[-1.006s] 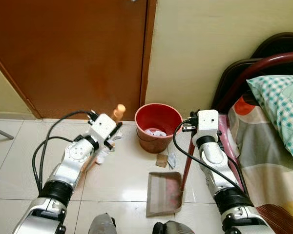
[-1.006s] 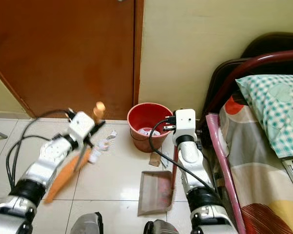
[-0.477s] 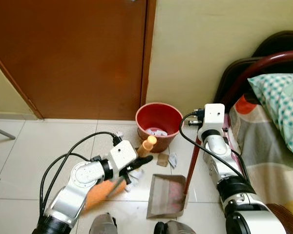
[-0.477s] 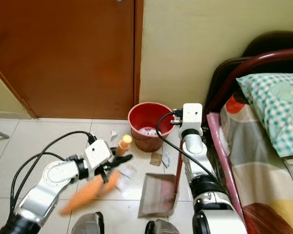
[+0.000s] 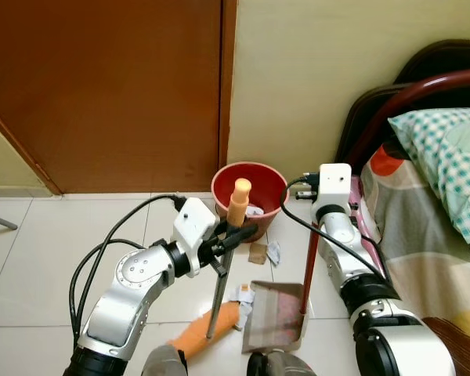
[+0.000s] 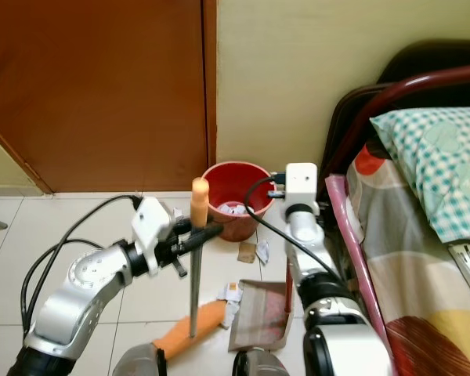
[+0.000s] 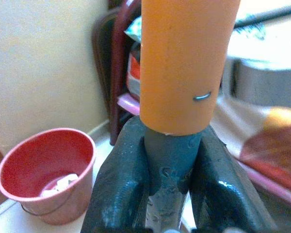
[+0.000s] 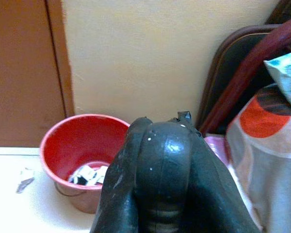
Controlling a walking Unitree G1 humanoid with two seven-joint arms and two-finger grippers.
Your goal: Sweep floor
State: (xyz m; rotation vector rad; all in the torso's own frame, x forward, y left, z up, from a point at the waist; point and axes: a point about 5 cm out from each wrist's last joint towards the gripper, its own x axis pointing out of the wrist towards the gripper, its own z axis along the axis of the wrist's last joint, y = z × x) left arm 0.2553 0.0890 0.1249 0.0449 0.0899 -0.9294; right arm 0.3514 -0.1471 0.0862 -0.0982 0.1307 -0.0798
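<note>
Left end effector (image 5: 233, 235) grips broom (image 5: 222, 276), stick upright. Paper bits (image 5: 245, 294) between orange brush and dustpan (image 5: 276, 316), held by right end effector (image 8: 160, 165).

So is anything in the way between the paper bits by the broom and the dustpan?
Nothing visible blocks them. The paper scraps lie right at the dustpan mouth, with the orange broom head behind them. The left gripper holds the broom stick; the right gripper holds the dustpan handle.

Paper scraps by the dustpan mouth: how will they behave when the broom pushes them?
The paper scraps look thin and crumpled, so probably very light and apt to skitter on the glossy tile floor. The orange broom head looks soft, so some may slip past it.
</note>
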